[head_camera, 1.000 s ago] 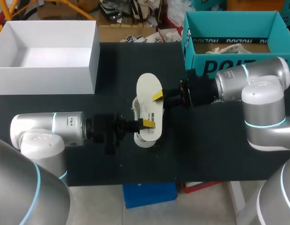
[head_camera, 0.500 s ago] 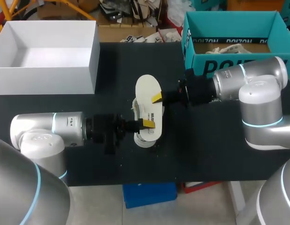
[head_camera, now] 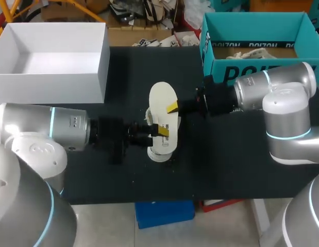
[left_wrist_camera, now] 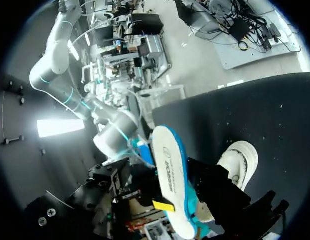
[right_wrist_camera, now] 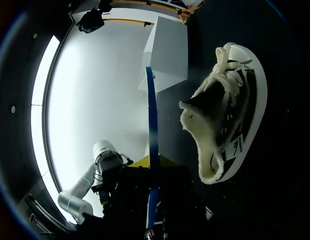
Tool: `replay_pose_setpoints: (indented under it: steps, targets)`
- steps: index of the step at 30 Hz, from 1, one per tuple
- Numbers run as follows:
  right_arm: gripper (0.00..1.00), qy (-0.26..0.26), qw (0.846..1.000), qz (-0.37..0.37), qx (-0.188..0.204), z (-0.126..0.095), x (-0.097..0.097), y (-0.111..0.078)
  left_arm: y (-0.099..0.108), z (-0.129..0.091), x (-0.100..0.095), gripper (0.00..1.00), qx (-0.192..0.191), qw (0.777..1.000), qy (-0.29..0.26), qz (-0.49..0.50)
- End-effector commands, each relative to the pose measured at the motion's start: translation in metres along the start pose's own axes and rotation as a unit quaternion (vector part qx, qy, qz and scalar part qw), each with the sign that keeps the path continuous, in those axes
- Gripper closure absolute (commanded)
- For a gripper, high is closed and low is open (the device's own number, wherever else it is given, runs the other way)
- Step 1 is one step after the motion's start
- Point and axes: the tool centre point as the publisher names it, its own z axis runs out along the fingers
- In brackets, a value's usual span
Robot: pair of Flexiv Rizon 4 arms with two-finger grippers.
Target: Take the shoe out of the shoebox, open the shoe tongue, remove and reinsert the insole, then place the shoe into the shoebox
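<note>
A black and white sneaker [head_camera: 160, 150] with fleece lining stands upright in the middle of the black table. Its cream insole [head_camera: 163, 96] is out of it and is held flat above the shoe. My right gripper [head_camera: 173, 107] comes in from the right and is shut on the insole's edge. In the right wrist view the insole [right_wrist_camera: 151, 150] runs edge-on between the fingers, with the sneaker [right_wrist_camera: 230, 115] beside it. My left gripper [head_camera: 158, 133] is at the shoe's heel end, open. Its view shows the insole [left_wrist_camera: 170, 175] and the shoe's heel [left_wrist_camera: 240, 160] between wide-set fingers.
A white open shoebox [head_camera: 51, 85] stands at the back left of the table. A teal box [head_camera: 221, 72] stands at the back right, just behind my right arm. Bare black tabletop [head_camera: 226, 154] surrounds the shoe.
My left arm has pushed forward and turned at the wrist, and its gripper has opened at the heel. My right gripper drew slightly left and closed on the insole.
</note>
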Motion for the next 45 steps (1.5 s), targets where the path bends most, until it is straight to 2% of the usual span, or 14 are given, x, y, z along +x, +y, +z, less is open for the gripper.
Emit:
replay_pose_setpoints:
  steps: [1, 5, 10, 11, 16, 19, 34, 40, 45]
  targets:
    - [1.00, 0.000, 1.000, 0.000, -0.001, 0.002, -0.001, 0.000, -0.005, -0.029, -0.024, 0.00, 0.072, 0.963, 0.257, 0.034]
    - [1.00, 0.000, 1.000, 0.000, -0.001, 0.002, -0.001, 0.000, -0.007, -0.033, -0.033, 0.00, 0.108, 0.932, 0.340, 0.064]
    - [1.00, 0.000, 1.000, 0.000, -0.001, 0.002, -0.001, 0.000, -0.008, -0.041, -0.045, 0.00, 0.142, 0.893, 0.417, 0.093]
    - [1.00, 0.000, 1.000, 0.000, -0.001, 0.002, -0.001, 0.000, -0.007, -0.041, -0.047, 0.00, 0.143, 0.890, 0.422, 0.094]
    - [1.00, 0.000, 1.000, 0.000, -0.001, 0.002, -0.001, 0.000, 0.004, -0.042, -0.051, 0.00, 0.131, 0.815, 0.550, 0.125]
    - [1.00, 0.000, 1.000, 0.000, -0.001, 0.002, -0.001, 0.000, 0.010, -0.040, -0.055, 0.00, 0.106, 0.794, 0.582, 0.137]
    - [1.00, 0.000, 1.000, 0.000, -0.001, 0.002, -0.001, 0.000, 0.010, -0.040, -0.055, 0.00, 0.106, 0.794, 0.582, 0.137]
    - [1.00, 0.000, 1.000, 0.000, -0.001, 0.002, -0.001, 0.000, 0.011, -0.026, -0.054, 0.00, 0.092, 0.828, 0.547, 0.085]
    - [1.00, 0.000, 1.000, 0.000, -0.001, 0.002, -0.001, 0.000, 0.012, -0.023, -0.054, 0.00, 0.083, 0.841, 0.531, 0.064]
